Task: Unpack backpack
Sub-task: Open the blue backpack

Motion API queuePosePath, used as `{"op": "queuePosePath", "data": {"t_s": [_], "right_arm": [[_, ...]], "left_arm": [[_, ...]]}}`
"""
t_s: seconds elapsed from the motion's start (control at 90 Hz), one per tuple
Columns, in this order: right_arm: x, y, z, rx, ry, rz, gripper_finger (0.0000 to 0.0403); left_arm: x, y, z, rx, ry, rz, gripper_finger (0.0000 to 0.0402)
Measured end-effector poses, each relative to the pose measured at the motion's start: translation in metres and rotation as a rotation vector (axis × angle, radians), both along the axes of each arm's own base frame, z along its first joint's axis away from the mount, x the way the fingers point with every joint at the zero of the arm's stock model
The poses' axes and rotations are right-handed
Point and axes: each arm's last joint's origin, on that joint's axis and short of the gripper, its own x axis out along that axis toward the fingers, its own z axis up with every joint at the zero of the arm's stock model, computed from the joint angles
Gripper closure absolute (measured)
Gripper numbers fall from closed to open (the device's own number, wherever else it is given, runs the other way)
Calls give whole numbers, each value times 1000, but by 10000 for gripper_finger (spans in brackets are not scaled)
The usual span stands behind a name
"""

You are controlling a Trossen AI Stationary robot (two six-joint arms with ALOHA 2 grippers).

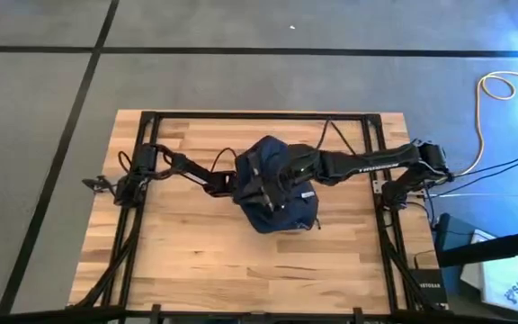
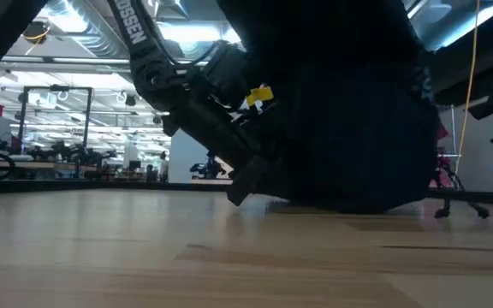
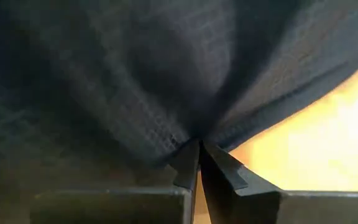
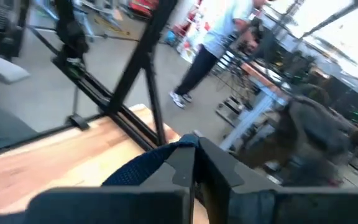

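One dark navy backpack [image 1: 277, 193] sits bunched near the middle of the wooden table [image 1: 196, 261], and in the low view its dark bulk blocks part of the sight of the room behind it. Two arms meet at the backpack: the left gripper [image 3: 197, 152] is pressed together on a gathered fold of fabric at the backpack's left side, and the right gripper [image 4: 194, 146] is pinched on a strip of navy fabric on top of the backpack. Beyond the table edge, one person [image 4: 213, 43] in a light shirt walks among benches, and one yellow cable [image 1: 488, 112] loops on the floor past the backpack's right
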Motion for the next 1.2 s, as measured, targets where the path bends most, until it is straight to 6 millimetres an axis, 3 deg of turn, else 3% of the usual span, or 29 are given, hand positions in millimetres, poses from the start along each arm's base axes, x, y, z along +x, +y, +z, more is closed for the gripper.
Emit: {"op": "queuePosePath", "data": {"t_s": [0.267,0.589,0.889,1.2], "right_arm": [[5,33,-13,28,8,201,403],[19,38,-45,106,151,331,403],[24,45,-70,194,278,626,403],[34,49,-103,322,491,707,403]], "left_arm": [[-4,27,-1,-77,-18,82,399],[-5,36,0,-87,-20,90,399],[-5,38,0,-45,-15,75,399],[-6,46,0,-56,-20,98,399]]}}
